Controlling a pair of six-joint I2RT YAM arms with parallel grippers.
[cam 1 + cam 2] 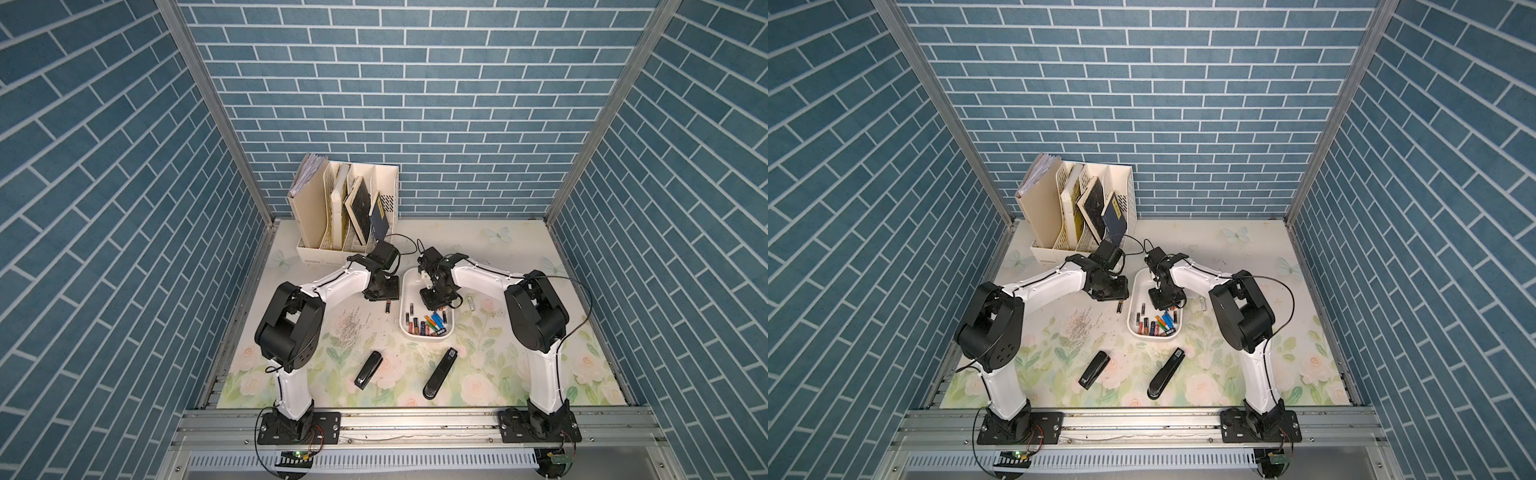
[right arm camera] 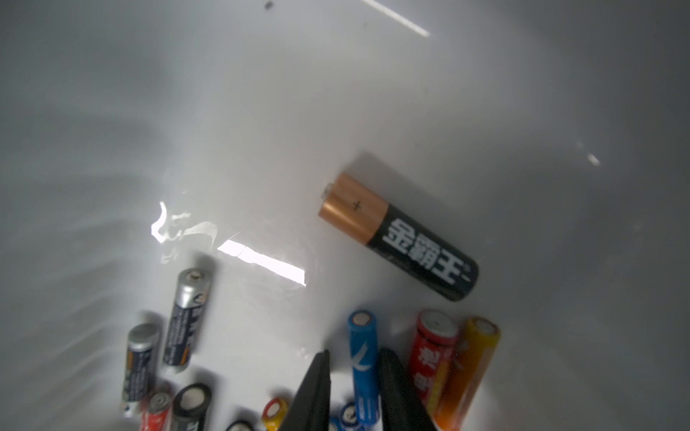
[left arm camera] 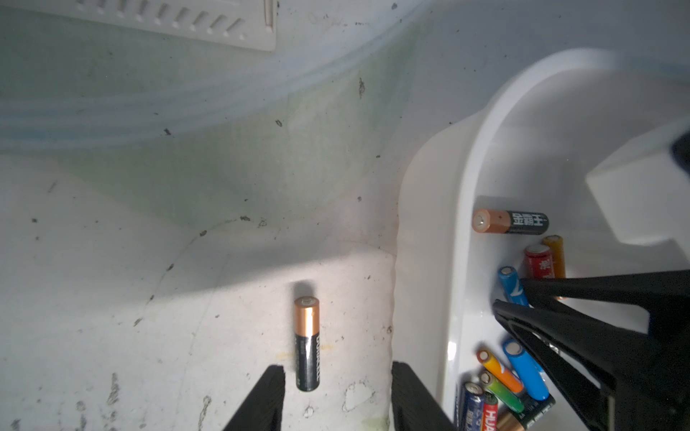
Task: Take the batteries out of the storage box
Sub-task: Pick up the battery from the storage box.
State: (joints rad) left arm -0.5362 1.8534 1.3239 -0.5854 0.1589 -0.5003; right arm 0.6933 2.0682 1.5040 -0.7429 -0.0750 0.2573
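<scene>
Batteries (image 1: 428,326): heaped at near end of storage box (image 1: 409,282), on desk (image 1: 478,365);
Blue battery (image 2: 364,373): between jaws of right end effector (image 2: 354,350), long axis along fingers (image 2: 399,395); right arm nearer;
Right jaws: narrowly spread, straddling, not yet pinching;
Left end effector (image 3: 338,367): spread, empty, above Duracell battery (image 3: 307,343) outside box

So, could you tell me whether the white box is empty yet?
Not empty: the box holds many batteries, while a black-and-gold battery lies outside on the table.
</scene>
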